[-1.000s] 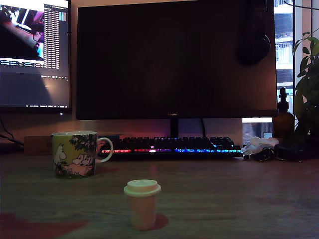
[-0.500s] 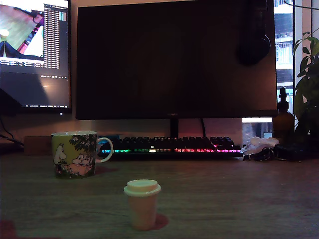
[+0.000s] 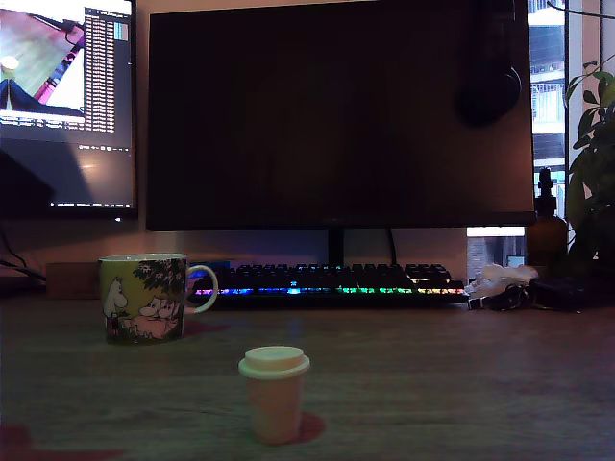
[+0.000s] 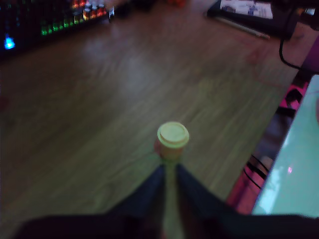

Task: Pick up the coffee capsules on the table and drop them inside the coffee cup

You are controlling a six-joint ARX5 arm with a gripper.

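Dim desk scene: a wide brown wood-grain table [image 3: 461, 375] runs back to a keyboard with rainbow backlighting [image 3: 332, 281] under a large dark monitor [image 3: 336, 115]. One small pale cream-peach plastic coffee capsule [image 3: 275, 394] stands near the front edge with its wider flat rim uppermost and its tapered body narrowing to the table. Well apart from it, further back and toward the exterior view's left, stands the ceramic coffee cup with a yellow-green cartoon print and pale loop handle [image 3: 144, 298], upright, mouth open.

The capsule looks light, stiff and thin-walled, smooth enough to slip and easy to tip on its narrow base. The likely best hold is across the tapered body just under the flange, so the rim catches on the fingers.

Only the dark tip of the arm appears in the exterior view, at the left edge. From the wrist view, the dark gripper [image 4: 170, 172] points down and forward at the capsule [image 4: 173, 135], its two fingers [image 4: 149, 191] nearly together with only a narrow gap, tips still well above and away from the pod, holding nothing.
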